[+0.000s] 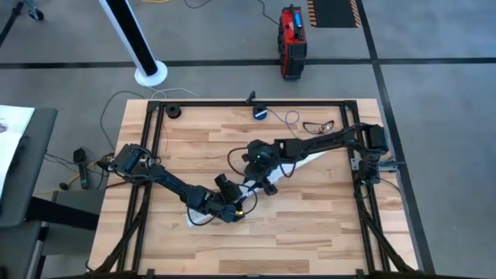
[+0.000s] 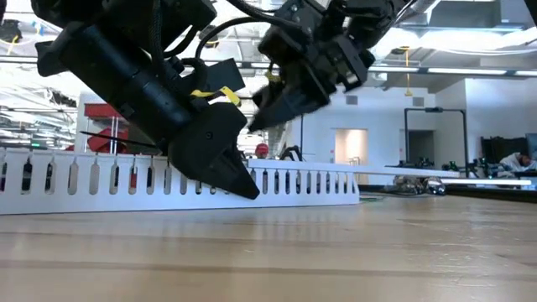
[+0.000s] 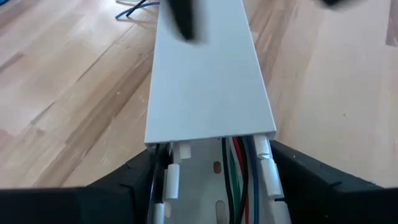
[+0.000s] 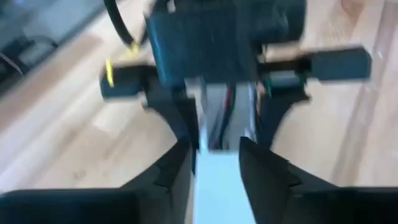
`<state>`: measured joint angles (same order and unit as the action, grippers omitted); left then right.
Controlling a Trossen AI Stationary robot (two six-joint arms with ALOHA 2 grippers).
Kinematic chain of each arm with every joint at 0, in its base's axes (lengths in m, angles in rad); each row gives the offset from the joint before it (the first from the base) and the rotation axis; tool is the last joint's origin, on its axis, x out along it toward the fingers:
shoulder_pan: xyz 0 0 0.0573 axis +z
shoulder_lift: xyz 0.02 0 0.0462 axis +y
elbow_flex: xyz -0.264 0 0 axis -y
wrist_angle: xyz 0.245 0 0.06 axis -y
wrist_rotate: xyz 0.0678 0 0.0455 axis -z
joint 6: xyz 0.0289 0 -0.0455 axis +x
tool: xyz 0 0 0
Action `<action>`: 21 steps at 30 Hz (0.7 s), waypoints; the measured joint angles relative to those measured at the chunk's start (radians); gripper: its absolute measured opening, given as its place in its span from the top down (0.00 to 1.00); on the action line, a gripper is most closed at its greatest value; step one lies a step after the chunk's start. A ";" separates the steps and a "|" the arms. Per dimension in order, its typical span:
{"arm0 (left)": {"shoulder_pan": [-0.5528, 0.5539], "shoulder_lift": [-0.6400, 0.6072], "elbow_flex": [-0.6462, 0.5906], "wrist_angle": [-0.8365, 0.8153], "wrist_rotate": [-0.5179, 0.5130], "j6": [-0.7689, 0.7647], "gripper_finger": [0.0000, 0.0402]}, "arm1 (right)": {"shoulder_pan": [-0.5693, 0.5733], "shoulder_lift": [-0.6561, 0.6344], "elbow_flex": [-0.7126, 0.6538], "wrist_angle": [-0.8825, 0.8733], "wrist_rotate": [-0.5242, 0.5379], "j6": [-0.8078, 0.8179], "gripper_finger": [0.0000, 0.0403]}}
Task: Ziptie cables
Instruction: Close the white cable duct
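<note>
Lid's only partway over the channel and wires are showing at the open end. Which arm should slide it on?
Probably right. Its end effector is at the white lid itself, while the left end effector grips the slotted channel at the uncovered end, where the cables lie, steadying it.

Grey floor (image 1: 434, 85) with dark lines; bright white room (image 2: 470, 109).

I see the thin loose cables (image 3: 239, 165) lying inside the long slotted plastic channel (image 2: 84, 180), under its flat cover (image 3: 208, 74). The channel lies near the middle of the wooden table (image 1: 310, 225). My left gripper (image 1: 230, 209) is at one end and my right gripper (image 1: 260, 180) is just beside it along the channel.
</note>
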<state>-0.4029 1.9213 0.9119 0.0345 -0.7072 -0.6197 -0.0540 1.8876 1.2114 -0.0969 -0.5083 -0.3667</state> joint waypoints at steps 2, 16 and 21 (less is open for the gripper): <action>0.003 0.000 0.000 0.010 -0.004 0.027 0.42 | -0.006 -0.001 0.005 -0.064 0.036 -0.041 0.63; 0.004 0.003 -0.002 0.054 -0.056 0.122 0.43 | -0.014 0.000 0.005 -0.139 0.140 -0.114 0.61; 0.005 0.004 -0.002 0.075 -0.052 0.079 0.43 | -0.028 -0.002 0.005 -0.155 0.154 -0.106 0.62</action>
<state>-0.3981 1.9255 0.9096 0.1097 -0.7593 -0.5405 -0.0817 1.8853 1.2163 -0.2515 -0.3546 -0.4725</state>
